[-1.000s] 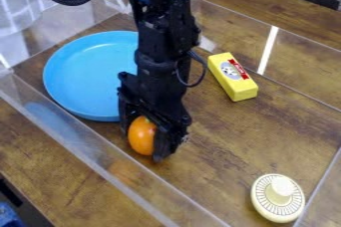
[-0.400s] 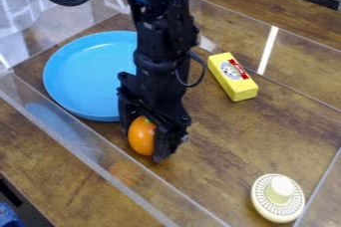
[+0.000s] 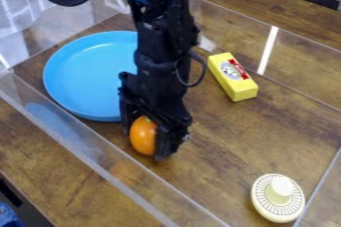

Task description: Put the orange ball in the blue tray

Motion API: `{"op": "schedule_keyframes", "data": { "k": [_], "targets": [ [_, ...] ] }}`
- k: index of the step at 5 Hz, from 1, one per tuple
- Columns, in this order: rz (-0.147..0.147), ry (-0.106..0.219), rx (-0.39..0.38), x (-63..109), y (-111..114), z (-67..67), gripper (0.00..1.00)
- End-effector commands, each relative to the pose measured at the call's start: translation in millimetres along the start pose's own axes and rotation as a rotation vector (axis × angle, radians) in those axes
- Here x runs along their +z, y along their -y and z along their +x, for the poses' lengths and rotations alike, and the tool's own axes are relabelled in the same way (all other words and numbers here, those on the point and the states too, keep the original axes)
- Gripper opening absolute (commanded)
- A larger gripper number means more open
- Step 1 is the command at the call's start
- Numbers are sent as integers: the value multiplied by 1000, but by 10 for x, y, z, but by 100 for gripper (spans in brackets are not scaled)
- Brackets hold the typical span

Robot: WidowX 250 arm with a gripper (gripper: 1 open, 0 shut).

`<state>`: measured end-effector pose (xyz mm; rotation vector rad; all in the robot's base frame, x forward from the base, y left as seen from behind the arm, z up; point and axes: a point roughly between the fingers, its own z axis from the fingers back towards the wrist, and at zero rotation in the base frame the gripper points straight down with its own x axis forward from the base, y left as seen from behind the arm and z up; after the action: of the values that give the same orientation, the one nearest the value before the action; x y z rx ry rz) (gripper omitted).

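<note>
Nearest to me, at the bottom left corner of my camera view, a bit of something blue [image 3: 11,214] shows below the clear panel [image 3: 100,156] that slants across the front of the worktop [image 3: 220,186]. Over at the lower right sits the cream ribbed disc [image 3: 278,198], with its round raised middle facing up, well apart from my arm.

Further in, the orange ball [image 3: 143,136] is low on the worktop, just behind the panel's edge. My fingers [image 3: 155,139] are down around it, dark segments on its right and upper side, so only its left and front surface shows. I can't tell whether they are pinching it or merely spread about it, as the far side is hidden.

From there I have the black arm [image 3: 163,34] coming down from the top of the view, close to upright, its wrist above the ball and the fingers pointing down at the worktop. A dark cable loops off to the upper left, and another curves out by the wrist on the right.

Behind and left of the fingers lies the blue tray [image 3: 87,77], flat, its right side partly covered by the arm; the ball is outside it, near its front rim. Right of the arm, the yellow block [image 3: 232,77] lies with its red-marked label up.
</note>
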<state>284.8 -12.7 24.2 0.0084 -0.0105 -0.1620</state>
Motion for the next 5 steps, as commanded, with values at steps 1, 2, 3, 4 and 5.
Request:
{"op": "schedule_keyframes", "data": {
  "k": [1,2,3,4,5],
  "targets": [
    [7,31,-12,37,3,38,100],
    [13,29,-16,58,-3,30,0],
    [20,26,-19,89,-6,23,100],
    [22,30,-23,88,-8,24,100],
    [23,33,-30,79,-11,26,0]
  ]
}}
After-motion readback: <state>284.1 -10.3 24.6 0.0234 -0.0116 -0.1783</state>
